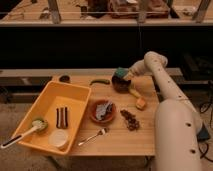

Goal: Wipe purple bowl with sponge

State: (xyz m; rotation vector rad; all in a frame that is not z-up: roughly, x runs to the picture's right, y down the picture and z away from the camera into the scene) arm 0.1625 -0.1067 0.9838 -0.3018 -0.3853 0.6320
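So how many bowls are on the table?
2. The purple bowl sits at the table's back edge, under the sponge that the gripper holds on it. The reddish-brown bowl sits mid-table, beside the yellow bin. None seem hidden.

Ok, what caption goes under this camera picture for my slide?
Robot gripper presses a teal-green rectangular sponge onto the small dark purple bowl on a wooden table.
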